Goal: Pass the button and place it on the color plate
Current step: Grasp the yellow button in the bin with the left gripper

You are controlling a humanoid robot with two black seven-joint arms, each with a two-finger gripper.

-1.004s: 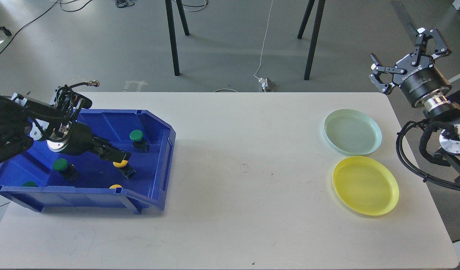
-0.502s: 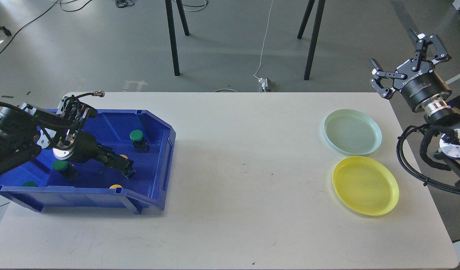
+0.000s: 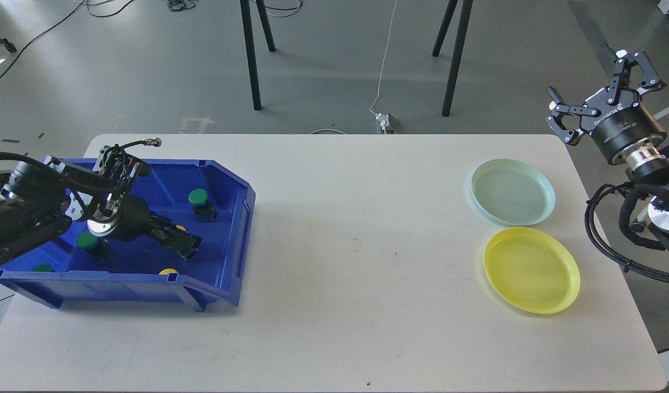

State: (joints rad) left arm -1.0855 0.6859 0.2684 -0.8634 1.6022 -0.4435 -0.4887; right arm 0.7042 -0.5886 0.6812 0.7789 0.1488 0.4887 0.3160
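A blue bin (image 3: 237,234) at the table's left holds several buttons with black bases. Green ones sit at the back (image 3: 198,196), at the left (image 3: 87,240) and at the front left (image 3: 42,268). A yellow one (image 3: 168,271) peeks over the front wall. My left gripper (image 3: 185,244) reaches down into the bin over another yellow button (image 3: 179,227), of which only a sliver shows; its dark fingers cannot be told apart. My right gripper (image 3: 599,76) is open and empty, raised beyond the table's right edge. A pale green plate (image 3: 513,191) and a yellow plate (image 3: 531,269) lie at the right.
The white table (image 3: 356,245) spans the view between the bin and the plates. Black stand legs (image 3: 251,54) and a white cable stand on the floor behind it. My right arm's cables (image 3: 602,240) hang beside the table's right edge.
My left gripper has moved down and right inside the bin, covering most of the yellow button's cap. My right gripper has drifted slightly to the right and stayed open.
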